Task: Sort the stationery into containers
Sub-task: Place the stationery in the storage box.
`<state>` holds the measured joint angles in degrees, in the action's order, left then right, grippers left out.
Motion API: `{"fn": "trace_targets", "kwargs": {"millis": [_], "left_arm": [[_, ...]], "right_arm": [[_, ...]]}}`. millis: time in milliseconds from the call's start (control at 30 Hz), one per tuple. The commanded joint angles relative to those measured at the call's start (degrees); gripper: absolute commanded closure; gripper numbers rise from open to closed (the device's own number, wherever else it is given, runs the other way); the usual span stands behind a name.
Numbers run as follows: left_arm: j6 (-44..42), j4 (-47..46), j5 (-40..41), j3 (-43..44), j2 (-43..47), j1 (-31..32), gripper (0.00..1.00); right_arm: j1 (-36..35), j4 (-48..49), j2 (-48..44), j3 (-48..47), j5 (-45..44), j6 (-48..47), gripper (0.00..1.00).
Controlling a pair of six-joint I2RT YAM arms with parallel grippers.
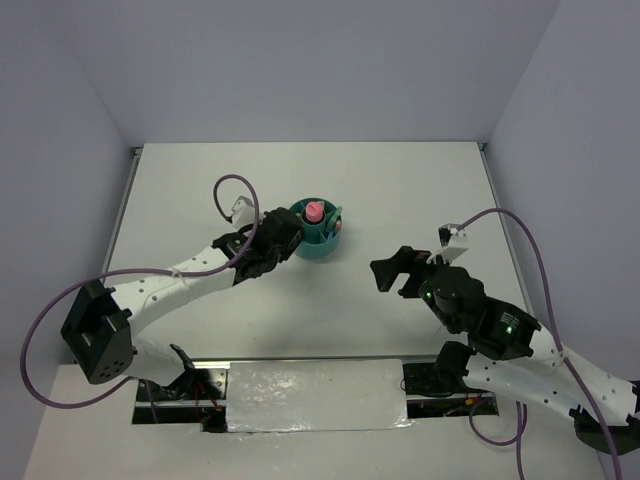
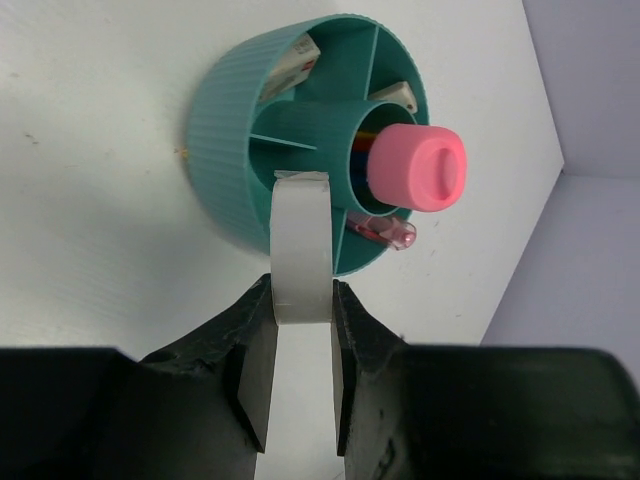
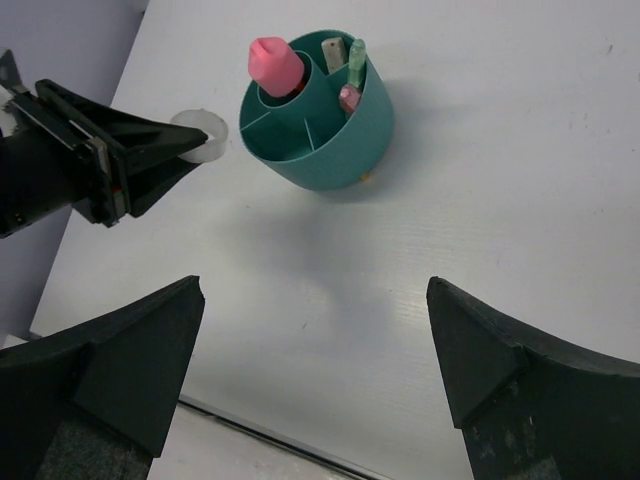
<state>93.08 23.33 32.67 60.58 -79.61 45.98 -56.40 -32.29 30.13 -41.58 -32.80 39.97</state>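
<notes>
Left gripper [image 2: 302,310] clenched on tape ring [image 2: 300,235] just beside organiser [image 2: 225,130], right gripper [image 3: 315,295] released

I'm seeing robot lab cell here. White table [image 1: 300,330] boxed in by plain pale walls [image 1: 300,70]. Left arm [image 1: 170,285], right arm [image 1: 500,335] bolted at near edge. Purple cables [image 1: 232,178] loop loose. Shiny sheet [image 1: 315,395] lies between bases.
</notes>
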Motion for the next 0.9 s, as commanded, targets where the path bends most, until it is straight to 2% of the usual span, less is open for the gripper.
{"fn": "trace_targets", "kwargs": {"millis": [0, 300, 533, 633, 733, 767, 833, 867], "left_arm": [[-0.09, -7.06, -0.14, 0.95, -1.24, 0.43, 1.00], [-0.70, -14.18, -1.20, -0.37, -5.29, 0.52, 1.00], [-0.53, -14.89, -2.08, -0.72, -7.57, 0.52, 0.98], [0.17, -14.28, -2.78, -0.19, -8.98, 0.52, 0.93], [0.61, -14.46, -3.57, -0.46, -9.77, 0.52, 0.83], [0.61, -14.37, -3.92, -0.55, -9.94, 0.52, 0.78], [0.53, -14.19, -4.01, -0.55, -10.38, 0.52, 0.72], [0.44, -14.19, -4.01, -0.63, -10.39, 0.43, 0.62]], "right_arm": [[0.15, -0.40, -1.39, 0.36, -1.04, -1.29, 0.00], [0.06, 0.30, -0.43, 0.54, -0.60, -3.23, 0.00], [0.15, 0.74, -0.42, 0.71, -0.08, -3.67, 0.00], [0.15, 0.48, -0.60, 0.80, 0.19, -3.75, 0.00], [0.15, 0.21, -0.77, 0.71, 0.01, -3.75, 0.00], [0.15, 0.21, -0.77, 0.71, 0.10, -3.75, 0.00], [0.15, 0.30, -0.86, 0.63, 0.10, -3.93, 0.00], [0.15, 0.30, -0.95, 0.63, 0.10, -4.02, 0.00]]}}
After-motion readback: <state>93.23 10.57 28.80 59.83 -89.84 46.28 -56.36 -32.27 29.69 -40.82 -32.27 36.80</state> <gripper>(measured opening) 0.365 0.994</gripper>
